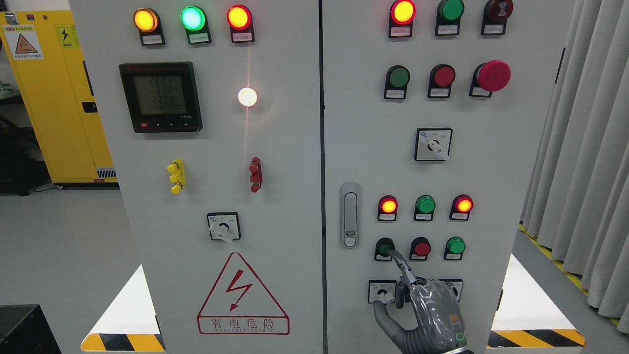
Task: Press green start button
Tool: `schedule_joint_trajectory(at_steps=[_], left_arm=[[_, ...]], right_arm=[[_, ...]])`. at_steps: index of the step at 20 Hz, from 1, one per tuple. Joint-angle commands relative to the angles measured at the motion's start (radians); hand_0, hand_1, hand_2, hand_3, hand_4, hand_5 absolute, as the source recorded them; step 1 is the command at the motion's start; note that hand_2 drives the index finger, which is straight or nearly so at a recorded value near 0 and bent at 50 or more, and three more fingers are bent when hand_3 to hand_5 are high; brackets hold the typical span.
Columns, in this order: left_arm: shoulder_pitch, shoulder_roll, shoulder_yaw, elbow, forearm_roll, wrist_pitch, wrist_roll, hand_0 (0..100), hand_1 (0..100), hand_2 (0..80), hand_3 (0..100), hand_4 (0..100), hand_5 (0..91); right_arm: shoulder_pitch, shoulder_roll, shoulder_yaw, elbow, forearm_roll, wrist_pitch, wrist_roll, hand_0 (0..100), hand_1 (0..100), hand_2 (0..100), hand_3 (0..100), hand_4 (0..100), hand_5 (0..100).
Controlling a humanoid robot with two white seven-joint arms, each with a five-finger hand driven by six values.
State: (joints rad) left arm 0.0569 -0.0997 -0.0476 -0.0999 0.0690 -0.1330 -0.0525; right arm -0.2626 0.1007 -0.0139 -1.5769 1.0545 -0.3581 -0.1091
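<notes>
The green start button (pixel 384 245) sits at the left end of the lowest button row on the cabinet's right door (pixel 491 196). My right hand (pixel 404 282) rises from the bottom edge, grey and gloved. Its index finger (pixel 399 260) is stretched out, with the tip on the button's lower right edge. The other fingers are curled in and the thumb (pixel 379 309) sticks out to the left. The hand holds nothing. My left arm does not show.
In the same row are a red button (pixel 421 248) and another green button (pixel 455 246). A rotary switch (pixel 382 291) lies just below the fingertip, and a door handle (pixel 349 215) to the left. Curtains (pixel 585 162) hang at the right; a yellow cabinet (pixel 54 98) stands at the far left.
</notes>
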Motion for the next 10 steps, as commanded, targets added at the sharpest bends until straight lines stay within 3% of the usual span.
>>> schedule_joint_trajectory(at_steps=[1,10], left_arm=[[0.0,0.0,0.0,0.0,0.0,0.0,0.0,12,56,0.0,0,0,0.0],[0.0,0.0,0.0,0.0,0.0,0.0,0.0,12,56,0.0,0,0,0.0]], right_arm=[[-0.001,0.001,-0.017,0.005,-0.001,-0.004,0.009,50,70,0,86,86,98],[0.026,0.005,-0.017,-0.086,-0.007,-0.015,-0.006,50,70,0,86,86,98]])
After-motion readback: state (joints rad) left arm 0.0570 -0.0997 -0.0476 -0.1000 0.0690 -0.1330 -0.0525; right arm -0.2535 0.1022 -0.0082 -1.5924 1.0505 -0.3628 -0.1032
